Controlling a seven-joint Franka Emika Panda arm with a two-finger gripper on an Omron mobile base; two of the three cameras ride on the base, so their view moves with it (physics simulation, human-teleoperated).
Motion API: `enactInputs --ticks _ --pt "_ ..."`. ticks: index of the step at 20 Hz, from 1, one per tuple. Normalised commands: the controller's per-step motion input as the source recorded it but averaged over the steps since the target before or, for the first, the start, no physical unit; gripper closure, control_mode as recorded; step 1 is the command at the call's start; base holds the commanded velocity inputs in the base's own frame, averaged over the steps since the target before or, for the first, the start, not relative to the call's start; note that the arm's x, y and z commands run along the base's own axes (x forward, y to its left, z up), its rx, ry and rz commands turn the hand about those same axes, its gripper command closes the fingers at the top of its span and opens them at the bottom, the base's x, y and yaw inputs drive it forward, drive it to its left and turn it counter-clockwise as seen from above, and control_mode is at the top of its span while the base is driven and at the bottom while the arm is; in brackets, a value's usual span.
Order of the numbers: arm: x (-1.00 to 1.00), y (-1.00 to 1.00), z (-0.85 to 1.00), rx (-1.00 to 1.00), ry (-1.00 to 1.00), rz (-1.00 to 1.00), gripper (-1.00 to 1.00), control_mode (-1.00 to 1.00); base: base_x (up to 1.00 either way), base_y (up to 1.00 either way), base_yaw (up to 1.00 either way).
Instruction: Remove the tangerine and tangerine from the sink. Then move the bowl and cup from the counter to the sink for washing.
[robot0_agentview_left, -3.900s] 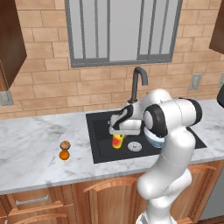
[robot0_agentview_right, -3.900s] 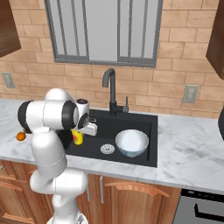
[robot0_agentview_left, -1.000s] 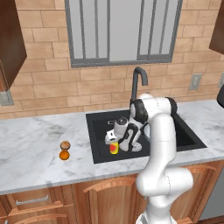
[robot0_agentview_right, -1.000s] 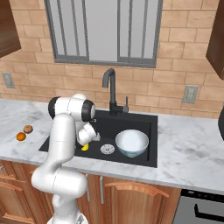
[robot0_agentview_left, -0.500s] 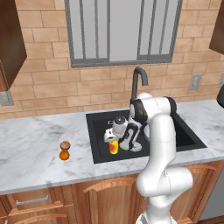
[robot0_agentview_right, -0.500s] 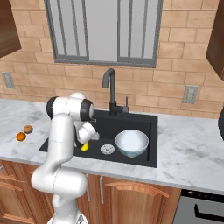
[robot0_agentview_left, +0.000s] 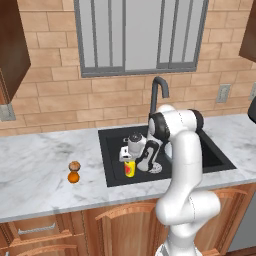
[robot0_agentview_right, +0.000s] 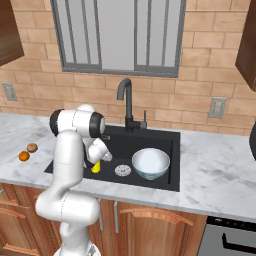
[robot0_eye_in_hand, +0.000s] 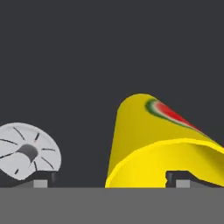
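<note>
Yellow is filling the lower right of the hand view: the cup (robot0_eye_in_hand: 162, 148) is sitting on the black floor of the sink (robot0_eye_in_hand: 109, 52), its red and green mark showing on its side. The gripper (robot0_eye_in_hand: 109, 178) is standing released, with its jaws wide apart; one fingertip is showing at the lower left in front of the silver drain disc (robot0_eye_in_hand: 27, 151), the other at the lower right in front of the cup's rim. I cannot tell if that fingertip is touching the cup.

In the left base view the gripper (robot0_agentview_left: 129, 156) is hanging low in the left part of the sink (robot0_agentview_left: 210, 152), just above the cup (robot0_agentview_left: 129, 168). In the right base view the cup (robot0_agentview_right: 96, 167) is standing near the sink's (robot0_agentview_right: 160, 137) left front corner, the drain disc (robot0_agentview_right: 122, 171) is beside it, and the bowl (robot0_agentview_right: 150, 163) is resting further right in the basin.

The two tangerines (robot0_agentview_left: 74, 171) are sitting together on the counter (robot0_agentview_left: 35, 170), at the middle left of the left base view, well apart from the sink.
</note>
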Motion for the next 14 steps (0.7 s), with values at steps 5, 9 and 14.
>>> enactInputs --ticks 5,9,14 --pt "-0.17 0.0 0.22 0.0 0.0 -0.1 -1.0 -1.0 0.0 0.0 0.0" --pt "-0.2 0.0 0.27 0.0 0.0 -0.09 -1.0 -1.0 0.0 0.0 0.0" --pt "-0.22 0.0 0.27 0.0 0.0 -0.06 -1.0 -1.0 0.0 0.0 0.0"
